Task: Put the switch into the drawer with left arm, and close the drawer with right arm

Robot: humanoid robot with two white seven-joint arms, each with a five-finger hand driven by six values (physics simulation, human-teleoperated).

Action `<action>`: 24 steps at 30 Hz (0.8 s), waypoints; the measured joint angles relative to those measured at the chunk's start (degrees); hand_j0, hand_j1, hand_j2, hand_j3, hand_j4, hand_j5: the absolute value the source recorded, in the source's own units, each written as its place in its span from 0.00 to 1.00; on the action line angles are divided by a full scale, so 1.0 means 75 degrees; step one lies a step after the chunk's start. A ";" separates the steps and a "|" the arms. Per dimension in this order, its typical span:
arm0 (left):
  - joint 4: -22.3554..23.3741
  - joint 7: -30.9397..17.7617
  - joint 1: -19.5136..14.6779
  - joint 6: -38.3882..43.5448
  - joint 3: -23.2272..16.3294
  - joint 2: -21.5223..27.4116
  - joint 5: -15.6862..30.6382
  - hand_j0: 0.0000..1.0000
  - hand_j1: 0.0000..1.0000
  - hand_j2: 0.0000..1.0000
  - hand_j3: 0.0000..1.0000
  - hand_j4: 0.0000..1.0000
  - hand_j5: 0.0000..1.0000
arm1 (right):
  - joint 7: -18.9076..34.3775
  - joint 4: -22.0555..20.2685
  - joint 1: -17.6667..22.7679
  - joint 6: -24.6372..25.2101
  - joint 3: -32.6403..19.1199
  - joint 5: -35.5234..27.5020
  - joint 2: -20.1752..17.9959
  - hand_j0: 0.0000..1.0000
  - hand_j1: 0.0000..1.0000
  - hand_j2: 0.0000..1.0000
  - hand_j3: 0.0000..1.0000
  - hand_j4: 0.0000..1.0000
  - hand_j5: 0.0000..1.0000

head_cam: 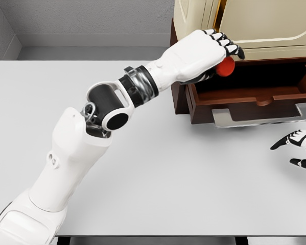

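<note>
Red switch (225,67) held over open drawer (255,97).
Gripped in curled fingers of left robot hand (210,53), above drawer's back left corner, beside cream cabinet (265,23). Drawer pulled out, dark brown, on white worktop (168,168). Right robot hand (301,148) at right edge near worktop, fingers loosely spread, holding nothing.

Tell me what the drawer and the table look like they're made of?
The drawer looks like dark reddish-brown wood with a smooth finish, its handle like shiny grey metal. The table is a plain, matte, pale grey surface; its material can't be told.
</note>
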 measured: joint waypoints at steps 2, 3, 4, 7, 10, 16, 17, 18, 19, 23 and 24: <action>-0.0011 0.0000 0.0000 0.0008 -0.0003 0.0000 -0.0004 0.93 0.93 0.93 0.93 0.93 0.93 | 0.0003 0.0005 0.0000 0.0000 0.0008 -0.0036 -0.0016 0.68 0.68 0.68 0.68 0.68 0.68; -0.0014 0.0000 0.0000 0.0033 -0.0003 0.0000 -0.0005 0.94 0.94 0.94 0.94 0.94 0.94 | 0.0006 0.0005 0.0000 0.0000 0.0013 -0.0043 0.0014 0.68 0.68 0.68 0.68 0.68 0.68; -0.0018 0.0001 0.0000 0.0055 -0.0003 0.0000 -0.0005 0.95 0.95 0.95 0.95 0.95 0.95 | 0.0008 0.0004 0.0000 0.0000 0.0016 -0.0047 0.0044 0.68 0.68 0.68 0.68 0.68 0.68; -0.0024 0.0001 0.0000 0.0091 -0.0012 0.0000 -0.0006 0.96 0.96 0.96 0.96 0.96 0.96 | 0.0012 -0.0002 0.0000 0.0000 0.0037 -0.0054 0.0092 0.69 0.69 0.69 0.69 0.69 0.69; -0.0034 0.0001 0.0012 0.0104 -0.0069 0.0000 -0.0008 0.96 0.96 0.96 0.96 0.96 0.96 | 0.0013 -0.0008 0.0000 0.0000 0.0051 -0.0057 0.0110 0.69 0.69 0.69 0.69 0.69 0.69; -0.0328 -0.0008 0.0316 0.0029 -0.0202 0.0000 0.0036 1.00 1.00 1.00 1.00 1.00 1.00 | 0.0015 -0.0012 -0.0012 0.0000 0.0045 -0.0063 0.0118 0.70 0.70 0.70 0.70 0.70 0.70; -0.0401 -0.0011 0.0328 -0.0030 -0.0213 0.0000 0.0077 1.00 1.00 1.00 1.00 1.00 1.00 | 0.0014 -0.0015 -0.0012 0.0000 0.0039 -0.0065 0.0118 0.70 0.70 0.70 0.70 0.70 0.70; -0.0483 -0.0015 0.0363 -0.0159 -0.0214 0.0000 0.0160 1.00 1.00 1.00 1.00 1.00 1.00 | 0.0014 -0.0017 -0.0012 0.0000 0.0032 -0.0068 0.0115 0.70 0.70 0.70 0.70 0.70 0.70; -0.0549 -0.0021 0.0387 -0.0350 -0.0204 0.0000 0.0311 1.00 1.00 1.00 1.00 1.00 1.00 | 0.0014 -0.0019 -0.0012 0.0000 0.0026 -0.0076 0.0112 0.70 0.70 0.70 0.70 0.70 0.70; -0.0673 -0.0031 0.0375 -0.1517 0.0023 0.0000 0.1276 1.00 1.00 1.00 1.00 1.00 1.00 | 0.0013 -0.0073 -0.0012 0.0000 0.0015 -0.0137 0.0095 0.70 0.70 0.70 0.70 0.70 0.70; -0.0686 -0.0032 0.0387 -0.1920 0.0183 0.0029 0.1581 1.00 1.00 1.00 1.00 1.00 1.00 | 0.0013 -0.0084 -0.0012 0.0000 0.0014 -0.0147 0.0092 0.70 0.70 0.70 0.70 0.70 0.70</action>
